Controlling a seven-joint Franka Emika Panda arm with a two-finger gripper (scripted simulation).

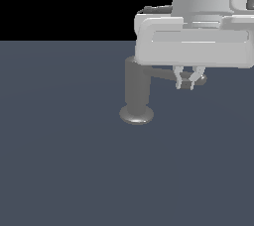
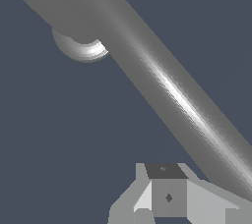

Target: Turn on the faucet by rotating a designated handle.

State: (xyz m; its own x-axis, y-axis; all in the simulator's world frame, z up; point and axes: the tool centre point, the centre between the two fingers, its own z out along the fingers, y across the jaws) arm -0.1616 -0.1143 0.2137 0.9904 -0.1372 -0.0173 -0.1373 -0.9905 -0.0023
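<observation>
Where faucet [image 1: 136, 91] stands: flat slate-blue floor [image 1: 59, 160], black backdrop [image 1: 64, 2].

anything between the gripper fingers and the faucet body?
Only the handle: in the exterior view it runs from the faucet out to the gripper, whose fingertips are both on the handle's near side, close to its far end. Nothing else is there.

We see the faucet [image 1: 136, 91] standing upright on the surface [image 1: 64, 160], its base [image 1: 136, 115] resting flat there. The handle [image 1: 171, 75] sticks out sideways from the faucet's upper part toward the exterior view's right. Our hand [image 1: 187, 82] hangs above that handle's outer end, its fingers [image 1: 178, 79] reaching down together on the exterior view's near side of the rod. The hand's body sits above and to the exterior view's right of the faucet. In the wrist view the handle [image 2: 162, 85] runs just beside one finger [image 2: 167, 193].
</observation>
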